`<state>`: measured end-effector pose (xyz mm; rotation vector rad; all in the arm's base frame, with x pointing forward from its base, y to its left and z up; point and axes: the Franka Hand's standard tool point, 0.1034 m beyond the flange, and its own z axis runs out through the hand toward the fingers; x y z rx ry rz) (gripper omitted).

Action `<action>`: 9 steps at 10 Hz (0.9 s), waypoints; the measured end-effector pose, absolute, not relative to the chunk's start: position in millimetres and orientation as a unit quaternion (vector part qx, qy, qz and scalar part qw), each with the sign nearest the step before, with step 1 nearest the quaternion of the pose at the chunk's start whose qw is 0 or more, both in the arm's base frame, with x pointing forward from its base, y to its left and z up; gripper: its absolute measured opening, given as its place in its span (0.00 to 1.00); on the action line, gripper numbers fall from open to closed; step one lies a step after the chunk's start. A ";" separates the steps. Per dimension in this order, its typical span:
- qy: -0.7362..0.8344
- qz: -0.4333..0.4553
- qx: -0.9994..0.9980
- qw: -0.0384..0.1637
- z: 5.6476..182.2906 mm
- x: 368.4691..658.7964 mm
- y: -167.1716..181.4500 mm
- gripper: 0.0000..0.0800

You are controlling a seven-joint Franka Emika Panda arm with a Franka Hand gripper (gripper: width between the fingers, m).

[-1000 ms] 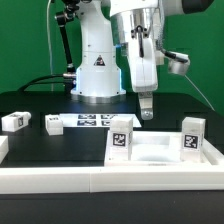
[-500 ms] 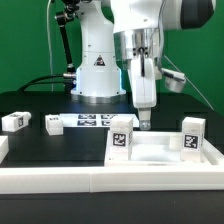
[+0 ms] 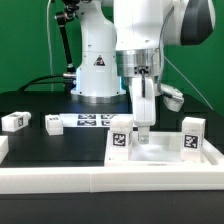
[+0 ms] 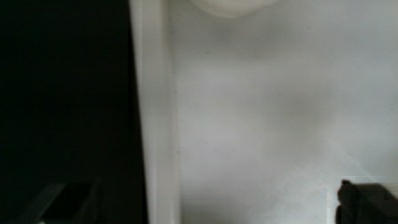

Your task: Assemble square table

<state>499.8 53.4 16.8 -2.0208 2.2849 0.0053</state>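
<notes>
Exterior view showed the arm upright over the work, wrist vertical, with the gripper (image 3: 143, 132) pointing straight down just above the far rim of the square table top (image 3: 165, 155). That top lay on the black table against the white border wall (image 3: 100, 182). The left corner leg (image 3: 122, 139) and the right corner leg (image 3: 192, 137) stood at its near corners; whether they were fixed there could not be told. A loose leg (image 3: 14, 121) and a second loose leg (image 3: 52, 124) lay well apart from it, toward the exterior view's left.

From the wrist view the dark fingertips (image 4: 365, 195) stood wide apart, holding nothing, with the top's white surface and its edge below. The step looked like a reach for the top's rim. The next move called for lowering until one finger sat on each side of the rim, then closing.
</notes>
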 end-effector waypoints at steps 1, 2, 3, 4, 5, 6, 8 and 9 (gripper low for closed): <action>0.748 0.002 -0.663 0.043 13.7 499.3 52.3 0.81; 0.747 0.002 -0.664 0.041 12.5 498.7 50.5 0.65; 0.747 0.002 -0.664 0.039 10.1 497.4 49.0 0.48; 0.747 0.003 -0.664 0.036 7.1 495.4 48.5 0.31; 0.747 0.004 -0.664 0.035 5.8 494.4 48.8 0.31; 0.746 0.006 -0.665 0.033 5.2 492.8 49.0 0.09; 0.741 0.006 -0.671 0.033 5.2 492.5 49.2 0.08; 0.740 0.005 -0.672 0.033 5.2 492.5 49.2 0.08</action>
